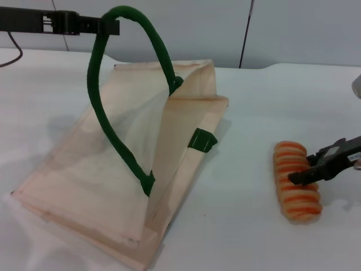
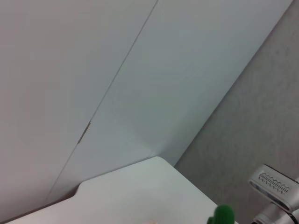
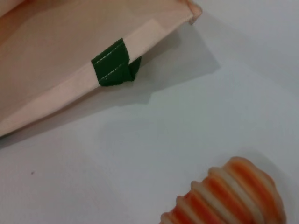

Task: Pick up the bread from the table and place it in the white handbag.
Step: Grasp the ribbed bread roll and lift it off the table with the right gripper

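Clamping our right claw [image 1: 302,172] on the bread [image 1: 296,180] near the counter's [image 1: 248,237] right edge, we risk slippage; left claw [image 1: 107,25] pinches the white handbag's [image 1: 135,158] handle [image 1: 104,107].

Both the left gripper [image 1: 110,25] and right gripper [image 1: 302,176] are slim, black, angular metal.

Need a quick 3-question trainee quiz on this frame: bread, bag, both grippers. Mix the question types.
1. True or false: the bread is already inside the bag.
2. Which gripper holds the green handle up? A) left B) right C) neither
3. Fill in: the right gripper is at the bread, which lies on the ____.

Key
1. False. It lies on the table, apart from the bag and on its right.
2. A. The left gripper is at the top of the handle loop, lifting it.
3. Table.
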Controlling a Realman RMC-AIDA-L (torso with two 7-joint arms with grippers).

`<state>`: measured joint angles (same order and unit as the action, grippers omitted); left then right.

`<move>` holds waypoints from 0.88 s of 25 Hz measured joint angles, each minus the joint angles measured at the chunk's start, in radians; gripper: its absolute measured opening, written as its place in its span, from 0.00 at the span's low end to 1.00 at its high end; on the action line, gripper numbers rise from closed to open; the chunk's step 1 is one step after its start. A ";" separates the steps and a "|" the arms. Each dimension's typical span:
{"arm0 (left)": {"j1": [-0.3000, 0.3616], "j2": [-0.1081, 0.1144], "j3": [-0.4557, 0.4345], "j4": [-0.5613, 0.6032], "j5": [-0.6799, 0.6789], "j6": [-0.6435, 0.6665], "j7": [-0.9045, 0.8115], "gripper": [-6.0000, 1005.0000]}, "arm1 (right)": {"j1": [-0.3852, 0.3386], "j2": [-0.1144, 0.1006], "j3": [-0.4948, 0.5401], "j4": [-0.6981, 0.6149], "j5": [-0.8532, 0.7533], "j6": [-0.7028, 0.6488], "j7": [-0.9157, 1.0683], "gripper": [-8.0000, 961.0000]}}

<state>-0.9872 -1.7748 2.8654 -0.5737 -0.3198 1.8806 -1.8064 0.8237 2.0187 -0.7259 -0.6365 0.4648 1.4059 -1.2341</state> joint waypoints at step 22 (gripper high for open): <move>-0.002 0.000 0.000 0.000 -0.006 0.001 -0.001 0.12 | 0.008 -0.003 0.043 0.009 0.031 0.012 -0.042 0.61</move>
<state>-0.9894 -1.7748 2.8654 -0.5737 -0.3253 1.8817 -1.8070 0.8320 2.0156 -0.6833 -0.6274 0.4960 1.4175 -1.2764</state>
